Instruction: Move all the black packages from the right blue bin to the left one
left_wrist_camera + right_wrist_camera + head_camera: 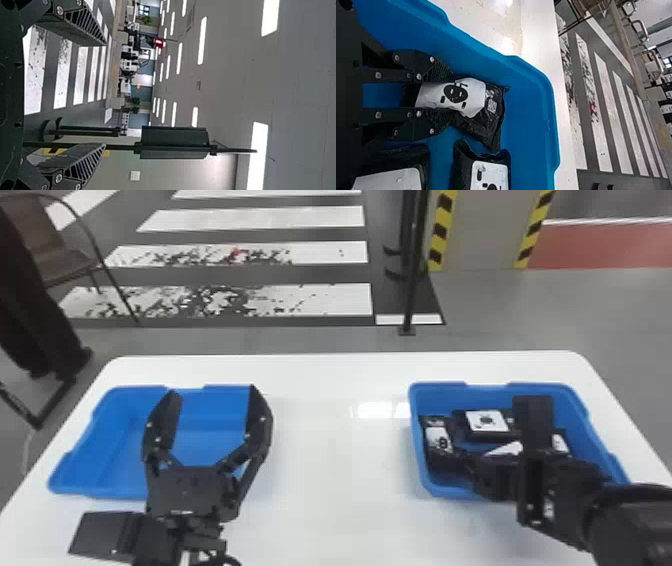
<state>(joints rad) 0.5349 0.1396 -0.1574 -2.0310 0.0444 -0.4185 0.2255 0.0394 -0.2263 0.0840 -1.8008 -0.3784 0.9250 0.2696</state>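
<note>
Packages wrapped in glossy black plastic with white printed labels (486, 421) lie in the right blue plastic bin (580, 400), which stands on the white bench (340, 480). The right hand (452, 462) is down inside that bin, near its left wall. Its two flat black fingers are partly closed, one along each side of a gripped black package (462, 94); they are pressed against its sides, with the white label between them. The wrapping reaches out past the fingertips, and part of it bears a small square code. In the right wrist view, two more labelled packages lie beside the held one, near the hand.

The left hand (212, 390) is above the left blue plastic bin (75, 482), its fingers spread wide apart and holding nothing. In the left wrist view, the hand (105, 94) shows its ribbed fingertips well apart. The two bins sit at opposite sides of the bench, with white surface between them.

Beyond the bench are a brown chair with a curved frame (65, 265), a floor crossing with white stripes (250, 217), a thin black pole (413, 275) and a pale column edged in yellow and black (487, 230).
</note>
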